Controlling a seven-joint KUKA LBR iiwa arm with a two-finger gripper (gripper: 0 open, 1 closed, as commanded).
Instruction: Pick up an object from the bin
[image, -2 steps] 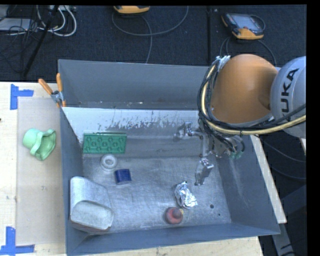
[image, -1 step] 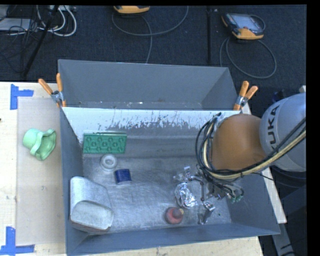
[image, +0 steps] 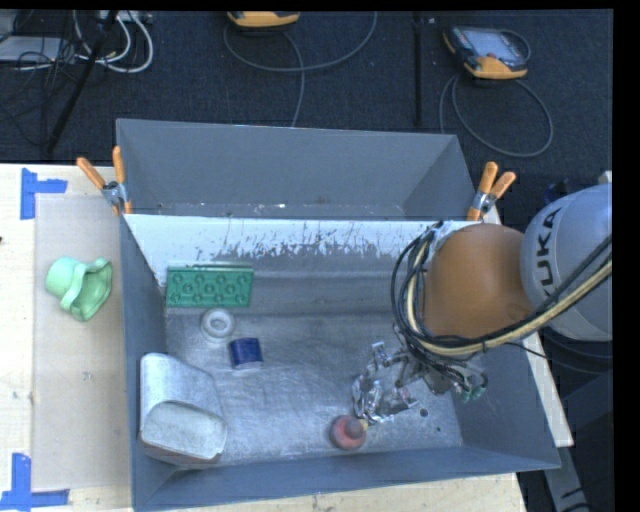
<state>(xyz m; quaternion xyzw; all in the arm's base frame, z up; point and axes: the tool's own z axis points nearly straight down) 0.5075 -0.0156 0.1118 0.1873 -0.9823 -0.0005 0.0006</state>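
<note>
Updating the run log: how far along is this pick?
Done: the end effector is down inside the bin, at its near right, just beside a small reddish round thing by the front wall.
In hand: nothing shows as held.
Left: grasping and lifting. The green studded plate, white ring and blue block lie apart to the left.

We show the grey metal bin (image: 300, 375), its sloped walls meeting a scuffed floor. Just beside the claw (image: 378, 398), below and to its left, a small reddish round ball (image: 348, 432) lies near the front wall. Well to the claw's left we find a small blue block (image: 245, 351), then a white round ring (image: 217, 323). Above these is a flat green studded plastic plate (image: 209, 288). Farthest left and lower, a pale grey folded pouch (image: 180, 412) fills the corner.
</note>
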